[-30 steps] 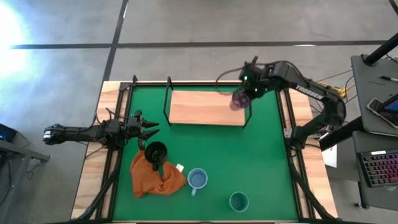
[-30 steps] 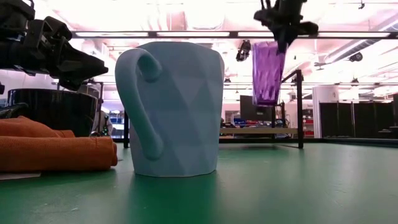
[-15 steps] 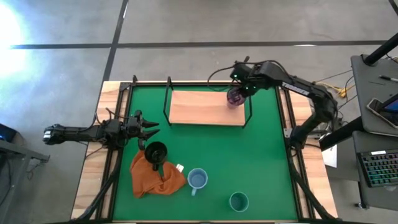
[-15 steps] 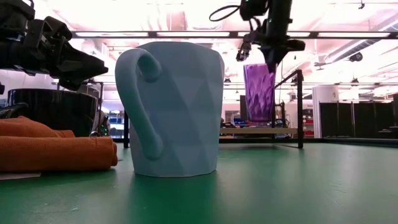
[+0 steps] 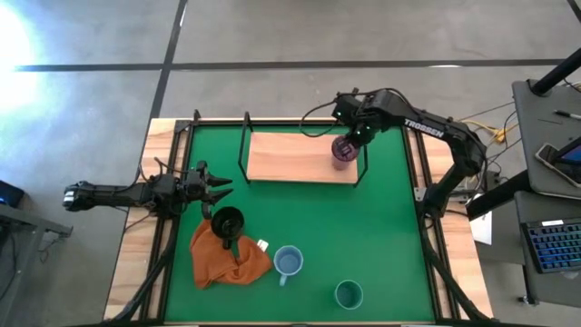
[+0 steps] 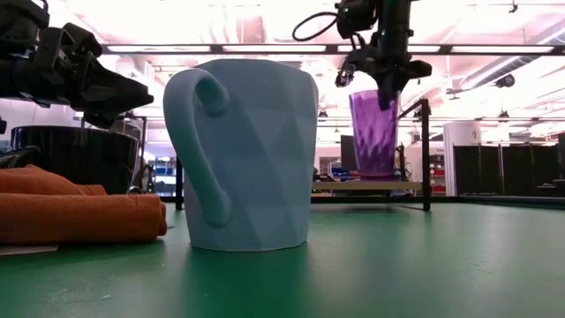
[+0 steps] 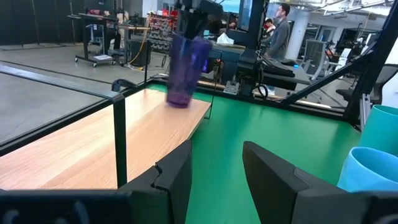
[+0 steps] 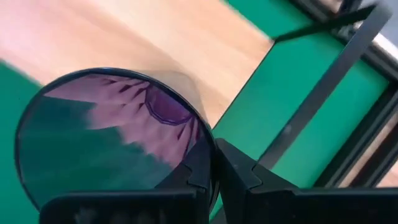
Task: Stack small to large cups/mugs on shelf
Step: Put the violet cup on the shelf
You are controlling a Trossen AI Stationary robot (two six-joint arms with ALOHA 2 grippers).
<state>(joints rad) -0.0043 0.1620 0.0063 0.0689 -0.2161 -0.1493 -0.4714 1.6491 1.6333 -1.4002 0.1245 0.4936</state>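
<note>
My right gripper (image 5: 352, 138) is shut on the dark purple tumbler (image 5: 343, 151), which is upright over the right end of the wooden shelf (image 5: 290, 156). The tumbler also shows in the low view (image 6: 374, 132) and the left wrist view (image 7: 186, 71). My left gripper (image 5: 222, 186) is open and empty at the table's left, just beyond the black mug (image 5: 227, 221). The black mug stands by the orange cloth (image 5: 222, 259). The light blue mug (image 5: 289, 262) and the teal cup (image 5: 349, 293) stand on the green mat near the front. My right gripper holds the tumbler by its rim (image 8: 208, 152), one finger inside (image 8: 189, 177) and one outside (image 8: 245, 171). The fingers come from above, pointing down. The tumbler hangs upright with its base (image 6: 374, 175) at the shelf board; whether it touches the board, I cannot tell.
The shelf's thin black frame posts (image 5: 364, 162) stand close to the tumbler at the board's right end. The rest of the board to the left (image 5: 272, 154) is bare. The light blue mug fills the low view's foreground (image 6: 243, 155).
My right gripper has gone down and a little toward the table's left with the purple tumbler. The tumbler was tilted and well above the shelf. It is now upright with its base down at the board's right end.
</note>
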